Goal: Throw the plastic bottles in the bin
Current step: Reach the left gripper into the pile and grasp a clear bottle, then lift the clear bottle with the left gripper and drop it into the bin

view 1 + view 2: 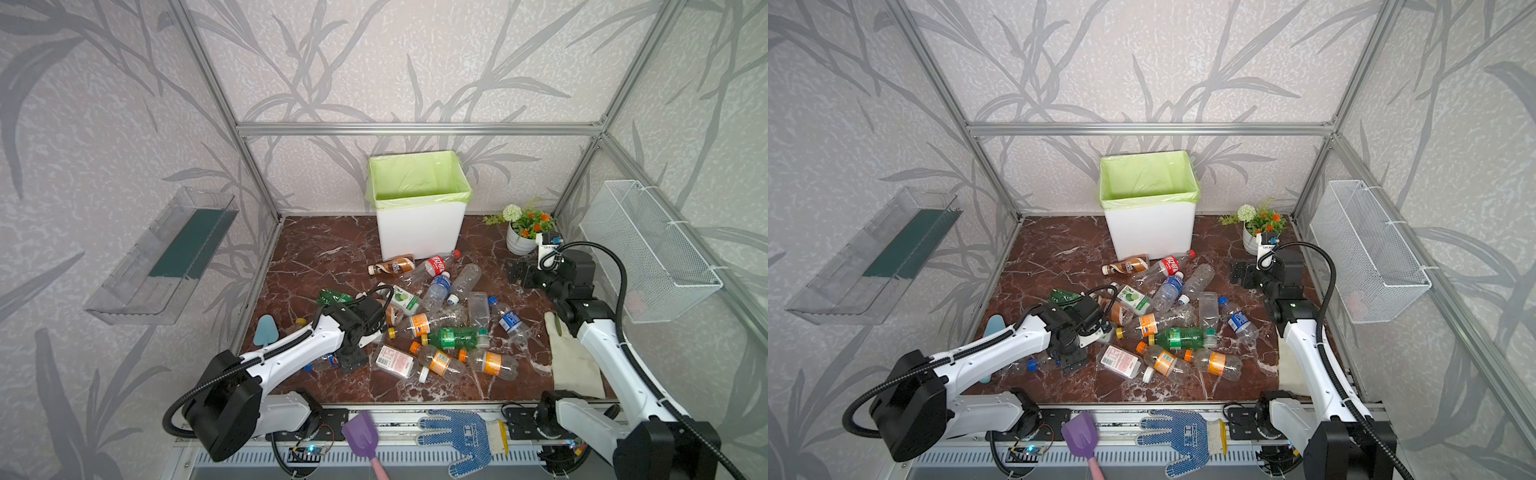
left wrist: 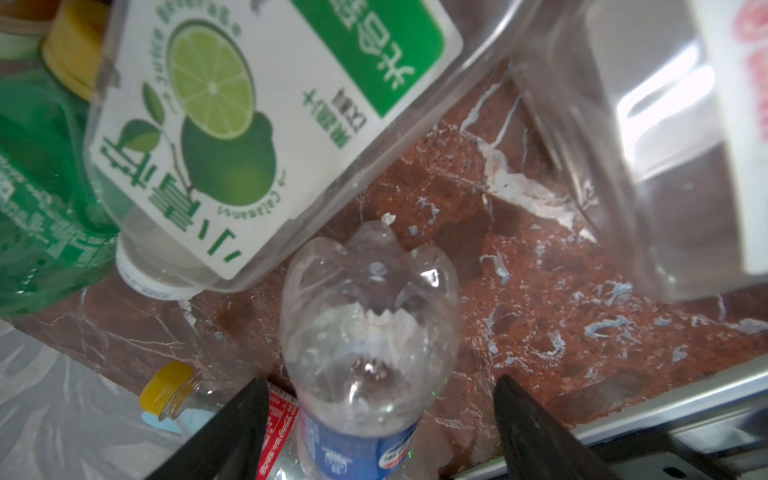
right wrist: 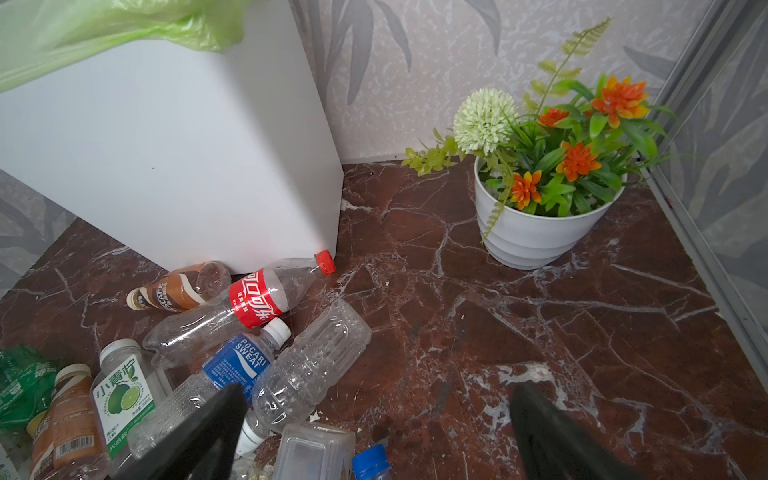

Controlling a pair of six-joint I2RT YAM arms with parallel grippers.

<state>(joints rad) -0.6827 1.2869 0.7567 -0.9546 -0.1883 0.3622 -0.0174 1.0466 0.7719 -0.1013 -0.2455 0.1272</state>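
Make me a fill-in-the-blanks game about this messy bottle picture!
The bin has a ____ liner.
The cola bottle has a ____ cap.
The left gripper straddles a bottle with a ____ label.
The flower pot is ____.
Missing words: green, red, blue, white.

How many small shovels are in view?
2. The purple shovel lies on the front rail; the pale blue shovel lies by the table's left edge, beside the left arm. More may be hidden.
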